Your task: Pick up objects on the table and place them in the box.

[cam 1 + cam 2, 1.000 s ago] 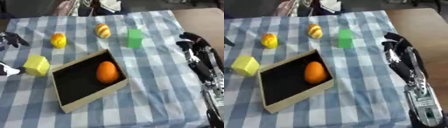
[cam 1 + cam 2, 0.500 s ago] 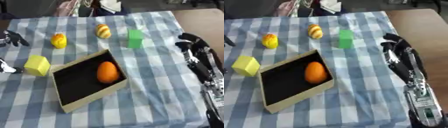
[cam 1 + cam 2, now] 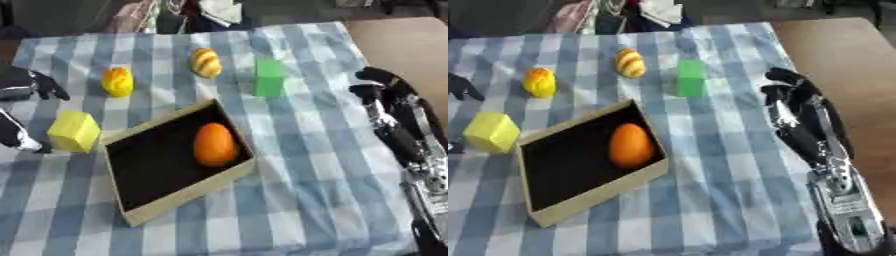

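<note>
An open cardboard box (image 3: pixel 189 192) with a black inside sits mid-table, and an orange egg-shaped object (image 3: pixel 214 144) lies in it. Just left of the box stands a yellow cube (image 3: pixel 74 131). Farther back are a yellow-orange fruit (image 3: pixel 117 81), a striped yellow object (image 3: pixel 206 62) and a green block (image 3: pixel 270 77). My left hand (image 3: pixel 29 84) shows at the left edge, open, with its fingers above the cube and its thumb (image 3: pixel 17 137) right beside the cube. My right hand (image 3: pixel 791 95) hangs at the right, open and holding nothing, well apart from the green block.
A blue-and-white checked cloth (image 3: pixel 297 165) covers the table. Bare brown tabletop (image 3: pixel 842 55) shows past the cloth's right edge. Clothes and dark clutter (image 3: pixel 188 12) lie beyond the far edge.
My left hand's fingers have edged slightly right, further into view near the yellow cube. The right hand and the objects have not moved.
</note>
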{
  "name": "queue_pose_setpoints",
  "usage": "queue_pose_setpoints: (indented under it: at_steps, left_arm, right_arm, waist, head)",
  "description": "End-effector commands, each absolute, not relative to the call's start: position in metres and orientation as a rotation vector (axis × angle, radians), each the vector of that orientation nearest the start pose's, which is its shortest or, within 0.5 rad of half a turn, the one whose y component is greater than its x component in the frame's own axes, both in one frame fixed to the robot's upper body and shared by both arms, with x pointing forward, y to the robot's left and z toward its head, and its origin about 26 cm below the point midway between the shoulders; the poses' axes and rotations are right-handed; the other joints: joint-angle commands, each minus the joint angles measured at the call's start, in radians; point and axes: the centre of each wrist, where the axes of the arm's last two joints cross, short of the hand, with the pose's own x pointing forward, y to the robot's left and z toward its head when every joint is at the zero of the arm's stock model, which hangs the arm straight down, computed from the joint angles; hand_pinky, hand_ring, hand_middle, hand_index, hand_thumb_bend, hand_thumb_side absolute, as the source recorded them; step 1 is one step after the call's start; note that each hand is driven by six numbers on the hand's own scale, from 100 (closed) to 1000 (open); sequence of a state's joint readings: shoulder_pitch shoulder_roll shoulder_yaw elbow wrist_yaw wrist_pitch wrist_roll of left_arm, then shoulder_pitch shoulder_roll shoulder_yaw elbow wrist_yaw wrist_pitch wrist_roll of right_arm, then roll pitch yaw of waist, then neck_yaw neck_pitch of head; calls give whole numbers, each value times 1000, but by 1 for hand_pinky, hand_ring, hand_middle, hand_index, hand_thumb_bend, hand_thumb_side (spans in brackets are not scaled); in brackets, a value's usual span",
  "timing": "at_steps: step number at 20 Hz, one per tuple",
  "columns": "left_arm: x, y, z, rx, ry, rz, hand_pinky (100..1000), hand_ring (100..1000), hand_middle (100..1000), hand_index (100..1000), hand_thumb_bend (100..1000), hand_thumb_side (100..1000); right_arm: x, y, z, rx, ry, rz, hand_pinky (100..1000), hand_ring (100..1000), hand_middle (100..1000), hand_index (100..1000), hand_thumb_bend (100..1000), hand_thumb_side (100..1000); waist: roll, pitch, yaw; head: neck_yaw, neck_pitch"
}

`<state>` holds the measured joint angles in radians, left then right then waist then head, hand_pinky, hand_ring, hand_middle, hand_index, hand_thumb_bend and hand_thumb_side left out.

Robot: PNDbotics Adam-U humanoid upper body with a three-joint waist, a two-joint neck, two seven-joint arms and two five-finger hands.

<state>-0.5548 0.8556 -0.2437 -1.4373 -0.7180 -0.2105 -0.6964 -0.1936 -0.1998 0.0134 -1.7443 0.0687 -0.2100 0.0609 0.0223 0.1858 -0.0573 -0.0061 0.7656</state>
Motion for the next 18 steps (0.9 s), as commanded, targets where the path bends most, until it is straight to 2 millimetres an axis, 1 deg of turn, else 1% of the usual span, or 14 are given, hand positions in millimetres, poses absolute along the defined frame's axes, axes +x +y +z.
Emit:
queue_pose_setpoints:
  at_steps: [1,10,14,18]
  left_arm:
    - [383,368,214,854,-995,-1841,787,784,799,880,600,318]
    - [392,370,200,891,-1043,-1770,780,770,792,878,545,287]
    - [395,370,194,927,-1073,-1741,782,771,798,880,541,285]
    - [397,370,185,916,-1070,-1734,782,772,800,879,543,297]
  right_arm:
    - [317,-261,103,-105,-2136,373,842,748,783,846,100,526]
    - [317,-260,103,-100,-2136,370,842,748,782,844,100,528]
    - [317,-259,103,-96,-2135,371,842,747,781,840,100,529]
    - [317,-259,103,-93,-2136,372,843,747,780,838,100,530]
  waist:
    - [-7,-27,-2]
    - [-8,-26,-7]
    - [-8,-25,-9]
    - [-9,-24,-11]
  head:
    - [3,4]
    - [6,4]
    - [8,4]
    - [8,4]
